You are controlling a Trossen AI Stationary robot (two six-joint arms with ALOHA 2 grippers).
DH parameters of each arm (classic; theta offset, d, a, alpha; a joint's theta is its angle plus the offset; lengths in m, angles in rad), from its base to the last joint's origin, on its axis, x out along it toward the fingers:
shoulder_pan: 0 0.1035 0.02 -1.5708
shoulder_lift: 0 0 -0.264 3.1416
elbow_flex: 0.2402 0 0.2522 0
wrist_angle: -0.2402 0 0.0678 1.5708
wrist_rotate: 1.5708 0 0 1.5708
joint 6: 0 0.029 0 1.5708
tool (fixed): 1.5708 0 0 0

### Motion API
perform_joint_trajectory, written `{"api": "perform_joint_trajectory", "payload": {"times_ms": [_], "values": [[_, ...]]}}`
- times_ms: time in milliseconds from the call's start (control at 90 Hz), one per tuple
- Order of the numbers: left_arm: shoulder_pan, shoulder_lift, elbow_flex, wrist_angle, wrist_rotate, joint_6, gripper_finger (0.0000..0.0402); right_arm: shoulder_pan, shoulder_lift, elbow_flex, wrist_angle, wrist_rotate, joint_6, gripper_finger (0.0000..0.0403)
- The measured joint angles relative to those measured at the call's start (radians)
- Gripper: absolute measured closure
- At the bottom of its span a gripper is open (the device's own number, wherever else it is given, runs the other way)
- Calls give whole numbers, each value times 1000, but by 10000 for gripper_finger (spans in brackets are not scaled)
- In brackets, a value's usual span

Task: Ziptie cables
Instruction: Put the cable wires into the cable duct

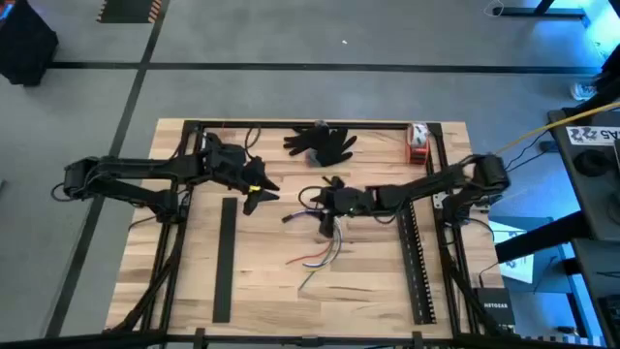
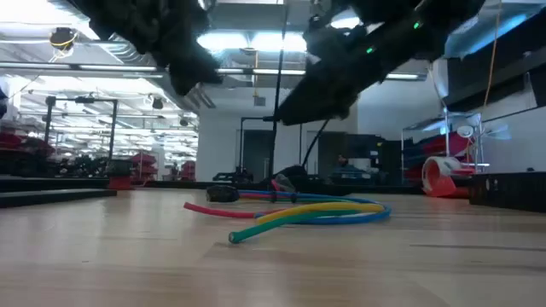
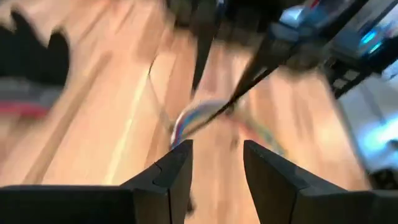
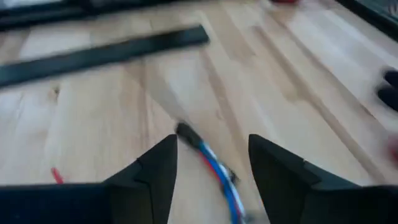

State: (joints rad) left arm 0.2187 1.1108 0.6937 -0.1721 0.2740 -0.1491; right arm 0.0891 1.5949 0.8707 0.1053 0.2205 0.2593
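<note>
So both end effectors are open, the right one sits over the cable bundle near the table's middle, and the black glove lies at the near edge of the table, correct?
One thing is wrong: the black glove lies at the far edge of the table, not the near one, as the high view shows. The rest holds: the left end effector and right end effector are both open, and the right one sits over the cables near the table's middle.

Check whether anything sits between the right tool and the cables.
Nothing visible does. The right tool hangs open just above the cables, with bare table around them. The black bar lies farther off, out of the way.
</note>
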Motion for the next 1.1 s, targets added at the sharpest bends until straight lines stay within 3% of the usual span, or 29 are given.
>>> {"api": "perform_joint_trajectory", "payload": {"times_ms": [289, 567, 833, 967, 1100], "values": [[-68, 135, 0, 13, 1, 46, 266, 2, -321, 82, -739, -56, 229, 215], [-110, 302, 3, 322, -84, -59, 274, 2, -457, 81, -835, -41, 146, 215], [-127, 380, 163, 300, -207, -162, 275, 2, -575, 80, -1165, -94, 138, 215], [-124, 407, 186, 284, -256, -181, 275, 2, -612, 80, -1288, -112, 305, 215], [-114, 430, 187, 298, -261, -124, 275, 3, -627, 39, -1373, -196, 587, 215]]}}
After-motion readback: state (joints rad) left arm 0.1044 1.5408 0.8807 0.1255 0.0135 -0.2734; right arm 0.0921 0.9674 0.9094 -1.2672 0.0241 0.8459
